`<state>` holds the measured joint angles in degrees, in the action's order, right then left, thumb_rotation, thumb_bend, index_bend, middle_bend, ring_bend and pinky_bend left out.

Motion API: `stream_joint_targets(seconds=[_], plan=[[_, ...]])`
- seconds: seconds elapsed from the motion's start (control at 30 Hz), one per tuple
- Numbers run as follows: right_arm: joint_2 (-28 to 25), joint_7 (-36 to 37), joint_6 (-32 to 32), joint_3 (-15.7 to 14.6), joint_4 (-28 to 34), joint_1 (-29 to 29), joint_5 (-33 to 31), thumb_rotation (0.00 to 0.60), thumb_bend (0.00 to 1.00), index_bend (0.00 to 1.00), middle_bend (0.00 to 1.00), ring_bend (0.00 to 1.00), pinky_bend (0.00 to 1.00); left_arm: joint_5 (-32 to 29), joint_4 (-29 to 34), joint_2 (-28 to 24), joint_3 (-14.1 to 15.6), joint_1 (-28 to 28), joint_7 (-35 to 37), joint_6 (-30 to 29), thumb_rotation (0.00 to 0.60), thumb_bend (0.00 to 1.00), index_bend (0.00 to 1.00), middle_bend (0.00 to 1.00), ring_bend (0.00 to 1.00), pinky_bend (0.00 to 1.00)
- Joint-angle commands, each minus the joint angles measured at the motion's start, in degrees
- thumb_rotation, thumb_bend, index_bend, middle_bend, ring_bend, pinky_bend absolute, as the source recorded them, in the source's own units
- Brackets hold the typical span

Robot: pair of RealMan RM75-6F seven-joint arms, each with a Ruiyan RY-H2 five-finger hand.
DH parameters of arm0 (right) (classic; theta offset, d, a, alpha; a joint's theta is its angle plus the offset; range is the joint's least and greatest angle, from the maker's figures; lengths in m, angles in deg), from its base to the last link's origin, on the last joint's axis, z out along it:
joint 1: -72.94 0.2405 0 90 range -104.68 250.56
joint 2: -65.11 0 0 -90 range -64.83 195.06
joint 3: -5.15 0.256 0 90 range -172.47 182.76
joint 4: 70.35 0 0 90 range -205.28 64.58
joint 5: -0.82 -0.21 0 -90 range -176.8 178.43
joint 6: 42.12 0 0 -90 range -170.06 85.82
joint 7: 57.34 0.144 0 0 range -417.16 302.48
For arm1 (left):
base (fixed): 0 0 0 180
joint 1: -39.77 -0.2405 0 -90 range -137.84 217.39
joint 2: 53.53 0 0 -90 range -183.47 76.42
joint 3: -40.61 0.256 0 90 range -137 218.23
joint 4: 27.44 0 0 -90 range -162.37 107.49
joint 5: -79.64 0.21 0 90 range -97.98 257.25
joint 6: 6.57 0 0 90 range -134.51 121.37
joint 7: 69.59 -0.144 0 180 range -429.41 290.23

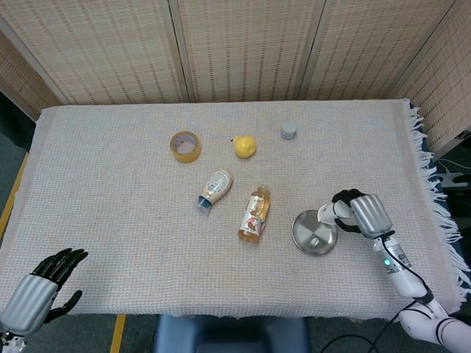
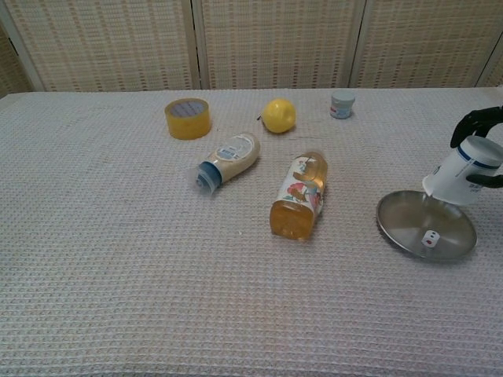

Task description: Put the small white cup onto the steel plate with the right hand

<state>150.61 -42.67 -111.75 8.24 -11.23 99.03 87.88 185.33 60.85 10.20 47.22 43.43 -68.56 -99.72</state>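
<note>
My right hand (image 1: 363, 214) grips the small white cup (image 1: 328, 215) at the table's right side. In the chest view the cup (image 2: 462, 171) has a blue band and is tilted, its lower end over the far right rim of the steel plate (image 2: 409, 220); whether it touches the rim I cannot tell. Dark fingers (image 2: 476, 121) wrap the cup's upper end. From the head view the steel plate (image 1: 307, 223) lies just left of that hand. A small white cube-like spot shows on the plate. My left hand (image 1: 38, 291) hangs open off the table's near left corner.
An orange juice bottle (image 1: 255, 214) lies left of the plate, with a white squeeze bottle (image 1: 214, 188) beyond it. Further back are a tape roll (image 1: 185, 145), a yellow fruit (image 1: 245, 145) and a small grey jar (image 1: 288, 130). The cloth's fringed edge (image 1: 434, 213) runs close to the right.
</note>
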Motion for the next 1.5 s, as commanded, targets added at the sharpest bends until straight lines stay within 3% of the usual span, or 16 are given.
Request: stream_joint_targets(seconds=[0.03, 0.23, 0.5, 0.83, 1.1, 1.5], plan=[[-9.12, -9.72, 4.62, -0.67, 17.64, 0.74, -1.39, 0.600, 0.17, 0.54, 0.46, 0.36, 0.62, -0.01, 0.00, -0.02, -0.01, -0.02, 0.08, -0.05, 0.600, 0.33, 0.12, 0.13, 0.12, 0.25], [-10.29, -13.26, 7.23, -0.76, 22.10, 1.35, -2.85, 0.600, 0.17, 0.55, 0.46, 0.36, 0.62, 0.23, 0.05, -0.12, 0.05, -0.08, 0.30, -0.31, 0.600, 0.33, 0.12, 0.13, 0.12, 0.25], [-9.42, -13.29, 12.24, -0.99, 21.95, 2.84, -4.94, 0.600, 0.17, 0.54, 0.46, 0.36, 0.62, -0.11, -0.01, -0.20, -0.18, -0.12, 0.55, -0.46, 0.600, 0.33, 0.12, 0.13, 0.12, 0.25], [-7.62, -13.44, 13.01, -1.35, 20.26, 3.39, -4.41, 0.600, 0.17, 0.54, 0.46, 0.36, 0.62, -0.12, 0.22, -0.49, -0.19, -0.26, 0.73, -0.72, 0.600, 0.33, 0.12, 0.13, 0.12, 0.25], [-3.40, -15.73, 13.98, -1.43, 14.49, 4.56, -3.95, 0.600, 0.17, 0.54, 0.46, 0.36, 0.62, -0.15, 0.26, -0.60, -0.26, -0.31, 1.08, -0.89, 0.600, 0.33, 0.12, 0.13, 0.12, 0.25], [4.49, -13.91, 8.53, -1.01, 0.54, 5.08, -0.16, 0.600, 0.17, 0.53, 0.46, 0.36, 0.62, 0.08, 0.25, -0.66, -0.23, -0.37, 0.91, -0.97, 0.600, 0.33, 0.12, 0.13, 0.12, 0.25]])
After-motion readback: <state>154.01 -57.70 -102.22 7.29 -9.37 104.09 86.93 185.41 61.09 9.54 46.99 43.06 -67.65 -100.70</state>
